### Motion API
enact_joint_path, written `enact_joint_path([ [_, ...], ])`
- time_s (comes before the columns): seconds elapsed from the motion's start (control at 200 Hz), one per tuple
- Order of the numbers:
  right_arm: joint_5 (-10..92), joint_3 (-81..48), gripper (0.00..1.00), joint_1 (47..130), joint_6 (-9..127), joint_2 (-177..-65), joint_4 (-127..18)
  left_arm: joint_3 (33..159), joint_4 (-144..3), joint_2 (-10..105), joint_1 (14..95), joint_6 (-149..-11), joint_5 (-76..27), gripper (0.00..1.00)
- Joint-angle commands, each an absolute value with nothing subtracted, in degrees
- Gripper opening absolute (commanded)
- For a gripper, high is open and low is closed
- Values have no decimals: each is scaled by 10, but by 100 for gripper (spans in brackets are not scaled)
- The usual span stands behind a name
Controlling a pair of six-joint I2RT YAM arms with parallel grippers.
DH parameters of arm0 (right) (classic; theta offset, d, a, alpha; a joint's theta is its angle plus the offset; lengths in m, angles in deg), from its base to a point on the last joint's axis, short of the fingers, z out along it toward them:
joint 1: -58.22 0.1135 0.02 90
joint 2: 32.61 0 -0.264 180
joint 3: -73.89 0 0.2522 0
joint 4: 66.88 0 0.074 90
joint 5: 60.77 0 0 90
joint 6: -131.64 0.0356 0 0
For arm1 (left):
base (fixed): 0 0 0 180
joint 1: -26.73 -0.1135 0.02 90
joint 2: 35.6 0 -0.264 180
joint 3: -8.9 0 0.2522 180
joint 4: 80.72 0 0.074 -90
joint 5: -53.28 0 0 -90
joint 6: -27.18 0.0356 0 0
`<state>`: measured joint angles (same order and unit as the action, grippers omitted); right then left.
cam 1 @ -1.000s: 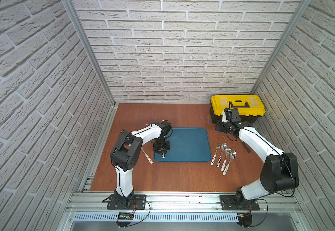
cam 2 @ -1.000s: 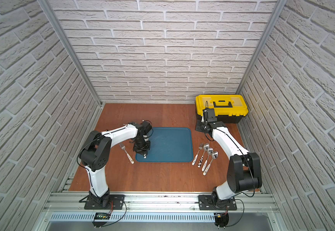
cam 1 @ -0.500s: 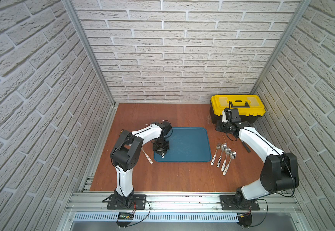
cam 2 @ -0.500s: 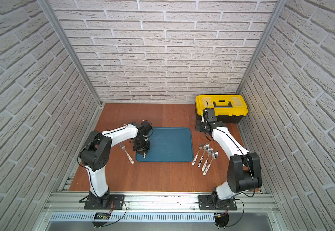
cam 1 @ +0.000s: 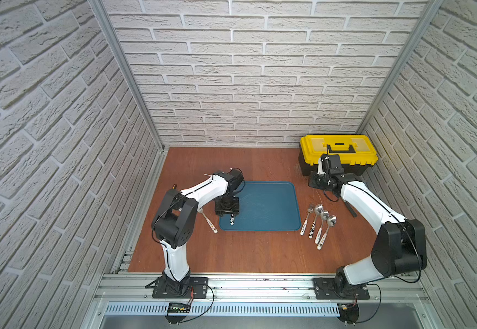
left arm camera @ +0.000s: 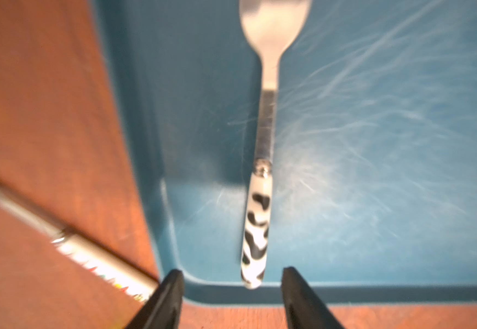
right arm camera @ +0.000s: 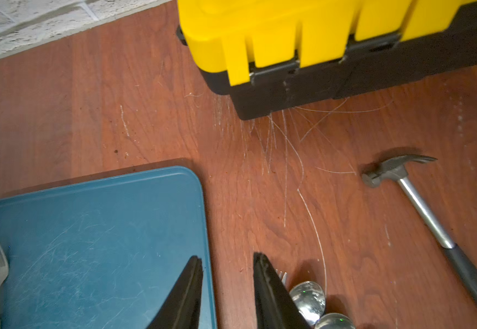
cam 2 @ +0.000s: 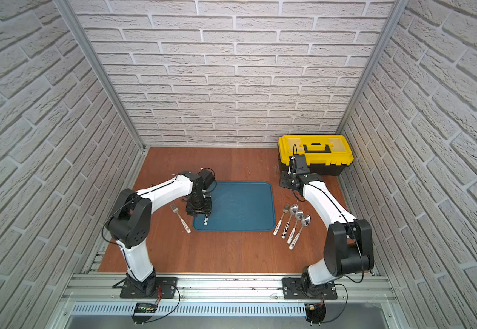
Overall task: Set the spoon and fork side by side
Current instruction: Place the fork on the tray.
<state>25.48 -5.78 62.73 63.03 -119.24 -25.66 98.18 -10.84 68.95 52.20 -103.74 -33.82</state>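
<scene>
Fork (left arm camera: 257,228) with the cow-spotted handle lies flat in the near-left corner of the tray (cam 1: 268,205), long axis running near to far, handle nearest. Left gripper (left arm camera: 230,270) hangs over the handle's end, jaws apart and touching nothing. The spoons (cam 1: 324,214) lie right of the tray, also near to far — nearer the right gripper (right arm camera: 226,256), which is open and empty.
</scene>
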Motion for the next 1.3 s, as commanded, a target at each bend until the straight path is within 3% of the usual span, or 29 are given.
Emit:
enact_joint_path([
  [0.0, 198, -72, 36, 630, 645, -1184, -220, 987, -77, 622, 526, -1036, -381, 67],
  [0.15, 176, -86, 36, 630, 677, -1194, -133, 976, -73, 553, 524, -1047, -409, 70],
  [0.295, 282, -19, 28, 630, 726, -1176, -91, 971, -85, 513, 503, -1036, -406, 70],
  [0.455, 364, 58, 26, 640, 766, -1154, -88, 969, -118, 512, 487, -1019, -371, 70],
  [0.79, 319, 117, 29, 669, 805, -1080, -43, 975, -135, 522, 478, -989, -324, 68],
  [1.295, 292, 140, 29, 670, 808, -1130, -54, 937, -158, 512, 470, -987, -299, 67],
])
